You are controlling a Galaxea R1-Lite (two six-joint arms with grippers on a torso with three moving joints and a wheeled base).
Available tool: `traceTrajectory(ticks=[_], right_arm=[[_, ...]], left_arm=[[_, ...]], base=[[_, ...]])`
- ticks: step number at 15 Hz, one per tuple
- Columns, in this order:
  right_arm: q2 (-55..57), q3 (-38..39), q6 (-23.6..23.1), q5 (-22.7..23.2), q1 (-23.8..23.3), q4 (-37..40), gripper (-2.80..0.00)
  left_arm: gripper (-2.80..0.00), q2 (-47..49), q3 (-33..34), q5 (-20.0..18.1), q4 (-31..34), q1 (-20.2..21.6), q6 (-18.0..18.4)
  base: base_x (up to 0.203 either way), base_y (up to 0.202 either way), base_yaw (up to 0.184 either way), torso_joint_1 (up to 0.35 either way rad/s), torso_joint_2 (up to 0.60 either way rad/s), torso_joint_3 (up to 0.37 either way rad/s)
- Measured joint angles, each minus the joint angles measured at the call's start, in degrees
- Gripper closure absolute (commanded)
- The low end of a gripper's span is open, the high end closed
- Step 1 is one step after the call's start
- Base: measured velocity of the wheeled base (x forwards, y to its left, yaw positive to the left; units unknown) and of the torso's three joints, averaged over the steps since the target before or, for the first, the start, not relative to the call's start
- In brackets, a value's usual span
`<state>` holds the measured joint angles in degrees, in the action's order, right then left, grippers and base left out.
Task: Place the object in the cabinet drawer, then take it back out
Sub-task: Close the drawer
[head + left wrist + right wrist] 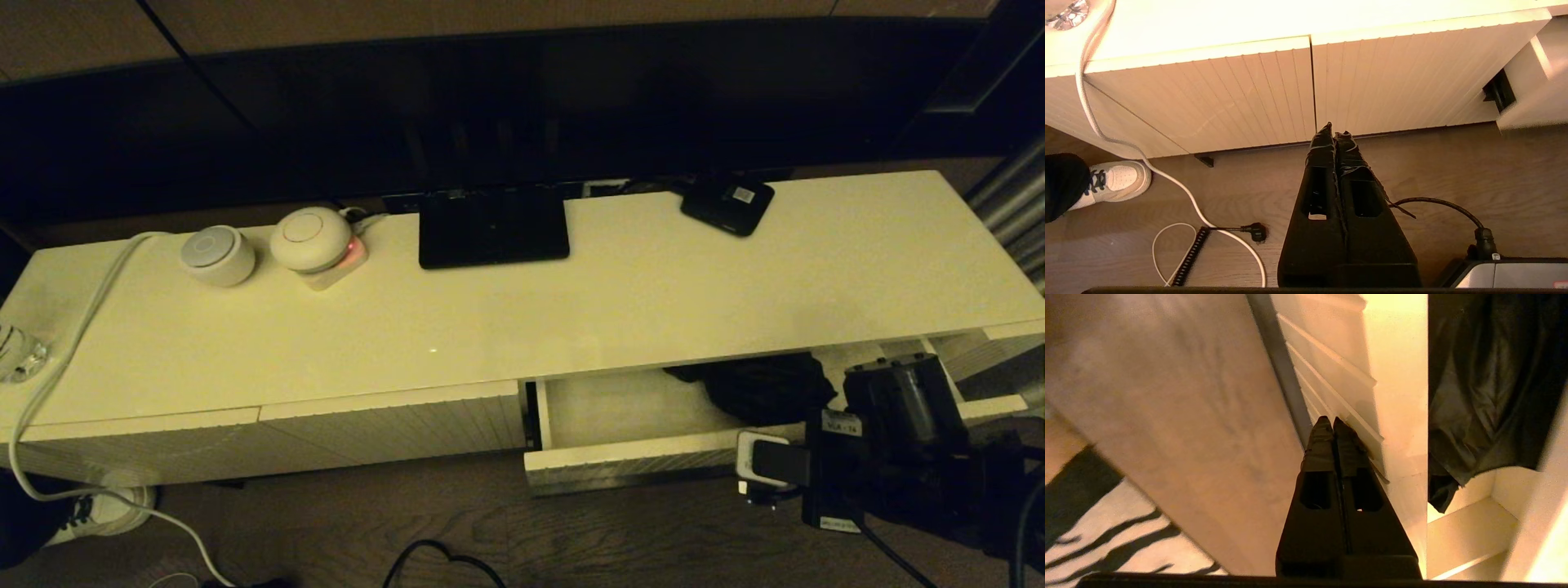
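Note:
The black folding umbrella (759,384) lies in the pulled-out cabinet drawer (637,467), with its bunchy fabric (1486,396) against the drawer's right part. No handle or wrist loop shows. My right gripper (1333,421) is shut and holds nothing. Its tips rest on the outer side of the drawer's ribbed front (1339,375), apart from the umbrella. In the head view the right arm (898,425) covers part of the drawer's right half. My left gripper (1334,134) is shut and empty. It hangs above the floor before two closed ribbed fronts (1241,94).
On the cabinet top (653,302) stand a flat black stand (493,227), a small black box with a white label (727,204) and two round white devices (216,255). A white cable (1180,188) and a plug (1257,232) lie on the floor beside a shoe (1116,179).

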<state>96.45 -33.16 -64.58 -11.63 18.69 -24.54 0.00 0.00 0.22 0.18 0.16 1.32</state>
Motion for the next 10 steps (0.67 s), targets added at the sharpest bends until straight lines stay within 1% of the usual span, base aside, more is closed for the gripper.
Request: traceTrajectory(ticks=[7,10], right_arm=[[4.07,-9.05,0.16,-0.51,-0.54,-0.96,0.00],[5.76,-11.70,0.59,-2.12,-0.61,-0.60,0.00]], left_arm=[[0.00,0.00,0.00,0.02,0.00,-0.02,-0.02],[0.00,0.00,0.00,0.02,0.01,0.00,-0.01]], base=[[0.000,0.000,0.000,0.000,0.00,0.000],[0.000,0.000,0.000,0.000,0.00,0.000]])
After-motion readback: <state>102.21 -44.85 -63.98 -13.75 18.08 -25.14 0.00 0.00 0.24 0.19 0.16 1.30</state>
